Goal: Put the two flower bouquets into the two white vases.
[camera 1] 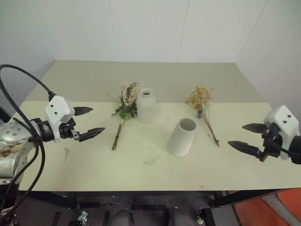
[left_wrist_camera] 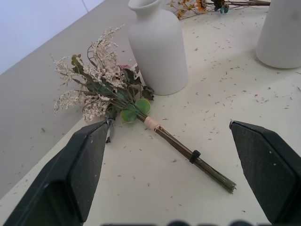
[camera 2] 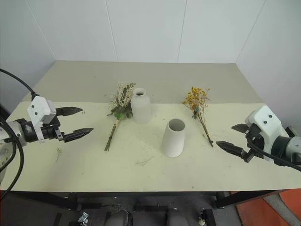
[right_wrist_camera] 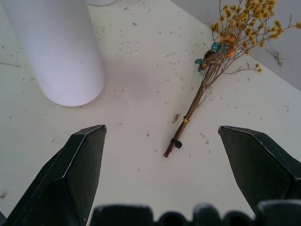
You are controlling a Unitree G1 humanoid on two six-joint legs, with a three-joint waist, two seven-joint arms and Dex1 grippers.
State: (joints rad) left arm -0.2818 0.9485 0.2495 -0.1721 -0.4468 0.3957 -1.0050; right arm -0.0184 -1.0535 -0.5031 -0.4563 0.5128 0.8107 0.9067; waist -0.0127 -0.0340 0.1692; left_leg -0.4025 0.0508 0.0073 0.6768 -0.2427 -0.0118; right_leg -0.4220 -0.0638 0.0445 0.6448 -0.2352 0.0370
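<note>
The two flower bouquets lay flat on the pale surface, and neither was in a vase.

From the head camera, the bigger bouquet of cream sprigs and green leaves lay just to the left of the bottle-shaped vase. Its flowers were almost touching the vase, and its stems pointed toward the near edge. The little yellow-orange bouquet lay to the right, apart from both vases, with its thin brown stems pointing toward the near right. The wide-mouthed vase stood between the two bouquets, nearer the front than the bottle-shaped one. Both vases were upright with nothing in them. The left claw hung over the left side of the surface, spread wide and grasping nothing. The right claw hung over the right side, also spread wide and grasping nothing. Both were well apart from the flowers.

In the left wrist view, the bigger bouquet lay between the two black fingers, farther off. A pale band and a dark tie wrapped its stems. The bottle-shaped vase stood just behind its leaves.

In the right wrist view, the yellow-orange bouquet lay ahead of the spread fingers, with a dark tie near the stem ends. The wide-mouthed vase stood beside it, not touching. Small crumbs of dried flower dotted the surface.
</note>
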